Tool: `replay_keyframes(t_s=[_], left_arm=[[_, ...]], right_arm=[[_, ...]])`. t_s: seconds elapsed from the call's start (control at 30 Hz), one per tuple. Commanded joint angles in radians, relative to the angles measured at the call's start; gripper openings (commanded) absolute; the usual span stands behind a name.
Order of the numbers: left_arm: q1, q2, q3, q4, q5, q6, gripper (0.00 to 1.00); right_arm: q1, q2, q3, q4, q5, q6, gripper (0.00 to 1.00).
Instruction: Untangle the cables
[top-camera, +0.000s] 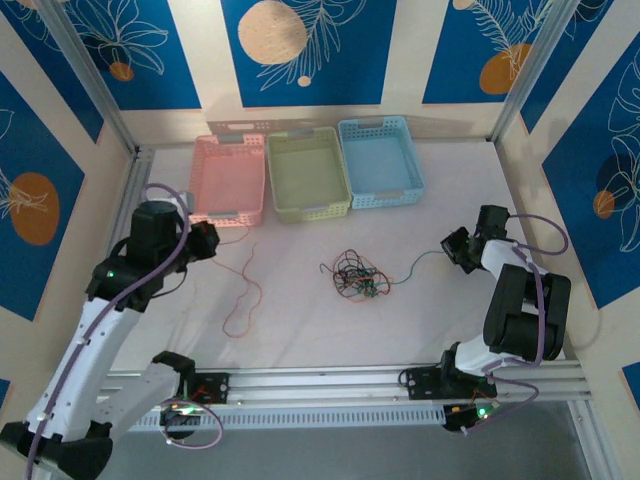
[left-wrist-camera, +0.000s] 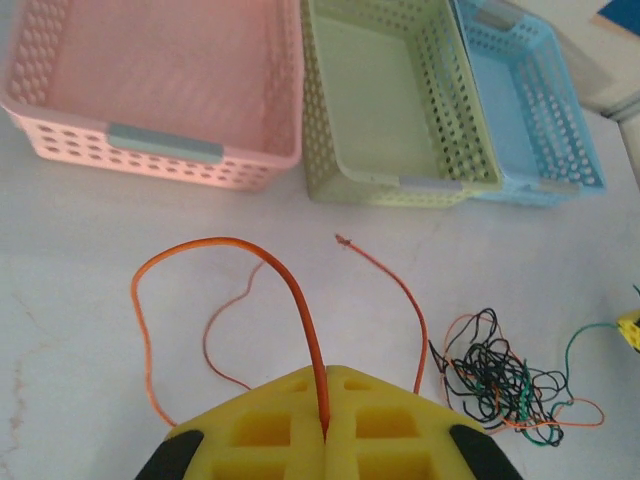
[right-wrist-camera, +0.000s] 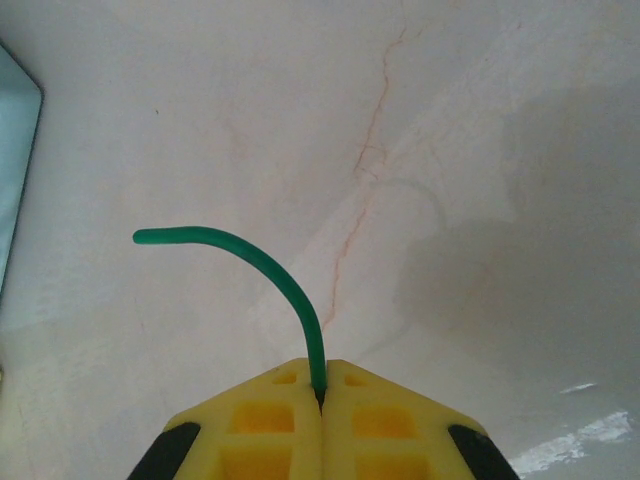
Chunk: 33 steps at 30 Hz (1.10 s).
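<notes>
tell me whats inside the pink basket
The pink basket looks empty: bare floor, nothing lying in it. Its near wall hides a thin strip of floor in the left wrist view. The cables lie outside it on the table.

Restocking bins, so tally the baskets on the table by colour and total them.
Pink basket: 1
Green basket: 1
Blue basket: 1
Total: 3
</notes>
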Motion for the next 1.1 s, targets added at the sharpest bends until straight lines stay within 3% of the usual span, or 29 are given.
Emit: replay_keyframes(t_s=[0.0,0.17,0.27,0.37,0.47,0.57,0.7,0.8,0.87,1.07], left_arm=[[0.018,0.025,0.044,-0.051,0.111,0.043,0.0],[0.018,0.085,0.103,-0.05,0.229,0.072,0.0],[0.013,0.088,0.077,-0.08,0.181,0.071,0.0],[-0.005,0.059,-0.052,-0.07,0.15,0.035,0.0],[-0.106,0.061,-0.21,-0.012,0.066,-0.042,0.0],[-0.29,0.117,-0.309,0.067,-0.063,-0.126,0.13],[-0.4,0.219,-0.376,0.153,-0.137,-0.193,0.16],[-0.446,0.278,-0.398,0.171,-0.173,-0.213,0.25],[-0.464,0.304,-0.413,0.181,-0.185,-0.219,0.38],[-0.469,0.356,-0.431,0.218,-0.184,-0.206,0.62]], right_arm=[[-0.008,0.014,-0.01,0.002,-0.005,0.01,0.0],[-0.01,0.013,-0.013,0.006,-0.009,0.01,0.0],[-0.011,0.013,-0.014,0.008,-0.011,0.01,0.0],[-0.011,0.019,-0.009,0.004,-0.011,0.01,0.0],[-0.011,0.025,-0.005,0.001,-0.014,0.008,0.0],[-0.011,0.029,-0.008,0.009,-0.023,0.014,0.0],[-0.019,0.037,-0.007,0.01,-0.032,0.016,0.0],[-0.02,0.038,-0.007,0.012,-0.034,0.016,0.0],[-0.02,0.04,-0.005,0.011,-0.035,0.016,0.0],[-0.02,0.043,-0.003,0.011,-0.037,0.014,0.0]])
